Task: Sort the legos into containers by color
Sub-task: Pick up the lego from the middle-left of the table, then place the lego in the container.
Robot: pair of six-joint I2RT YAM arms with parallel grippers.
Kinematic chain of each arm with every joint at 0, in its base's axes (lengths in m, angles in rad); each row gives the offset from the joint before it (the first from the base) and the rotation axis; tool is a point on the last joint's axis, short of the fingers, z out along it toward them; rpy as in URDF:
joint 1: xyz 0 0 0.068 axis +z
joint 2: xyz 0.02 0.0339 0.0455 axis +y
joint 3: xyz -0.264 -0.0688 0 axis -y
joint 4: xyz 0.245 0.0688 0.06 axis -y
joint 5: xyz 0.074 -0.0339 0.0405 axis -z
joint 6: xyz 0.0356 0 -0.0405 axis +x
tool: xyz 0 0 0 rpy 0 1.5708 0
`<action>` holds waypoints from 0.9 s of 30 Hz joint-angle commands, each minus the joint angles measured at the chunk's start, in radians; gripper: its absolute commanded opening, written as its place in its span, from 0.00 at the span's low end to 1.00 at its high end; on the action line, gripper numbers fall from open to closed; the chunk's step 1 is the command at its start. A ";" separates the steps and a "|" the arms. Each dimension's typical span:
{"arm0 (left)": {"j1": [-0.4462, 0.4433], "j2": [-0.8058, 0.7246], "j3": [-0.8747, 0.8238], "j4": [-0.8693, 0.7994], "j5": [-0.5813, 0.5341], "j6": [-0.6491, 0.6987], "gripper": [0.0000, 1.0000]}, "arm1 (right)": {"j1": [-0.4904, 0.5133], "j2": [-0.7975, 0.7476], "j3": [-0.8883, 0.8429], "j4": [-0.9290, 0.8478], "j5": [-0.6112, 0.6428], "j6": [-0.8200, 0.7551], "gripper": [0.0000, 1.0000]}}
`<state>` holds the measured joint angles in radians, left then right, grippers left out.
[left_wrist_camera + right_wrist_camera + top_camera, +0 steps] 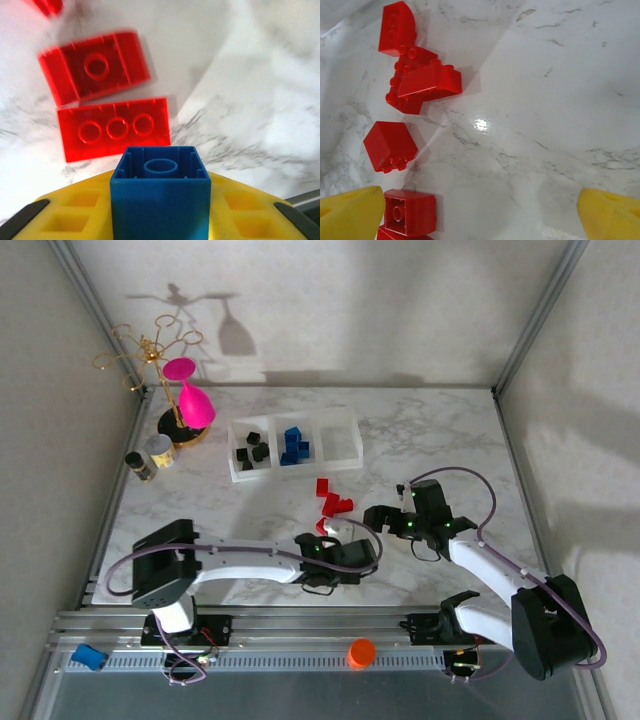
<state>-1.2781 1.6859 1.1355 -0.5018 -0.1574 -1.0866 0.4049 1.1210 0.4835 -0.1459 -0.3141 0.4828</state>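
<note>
The blue lego [160, 195] is clamped squarely between the closed jaws of the left gripper [160, 222]. It is held low over the near-middle of the counter [450, 440], just near of two red legos [112, 129] lying flat on the marble. The containers [295, 421] stand in a row at the far middle. The left compartment holds black legos [252, 452] and the middle one holds blue ones [294, 447], so this brick most likely belongs in the middle. A clean carry would start with a straight lift, high enough to clear the red bricks and the white rim. It should then travel away from the arm bases, centre over the middle compartment, and come down inside the walls before the jaws part, so the brick cannot bounce into a neighbouring bin. The right gripper [480, 212] hangs with its jaws spread wide over the red pile [427, 82], just to the right. The left arm's path should therefore stay left of it.
</note>
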 commanded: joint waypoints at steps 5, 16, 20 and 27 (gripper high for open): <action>0.153 -0.139 0.030 -0.118 -0.157 0.098 0.28 | 0.097 0.048 0.094 0.038 0.027 -0.022 0.99; 0.502 -0.020 0.220 -0.051 -0.258 0.311 0.28 | 0.138 0.143 0.155 0.165 0.031 0.048 0.99; 0.596 0.117 0.317 -0.016 -0.257 0.360 0.28 | 0.137 0.182 0.193 0.166 0.057 0.042 0.99; 0.720 0.385 0.583 -0.008 -0.285 0.431 0.28 | 0.137 0.231 0.230 0.178 0.065 0.040 0.99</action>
<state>-0.5987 2.0083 1.6283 -0.5156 -0.4187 -0.7105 0.5358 1.3323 0.6785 0.0132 -0.2649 0.5175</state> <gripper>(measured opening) 0.350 0.988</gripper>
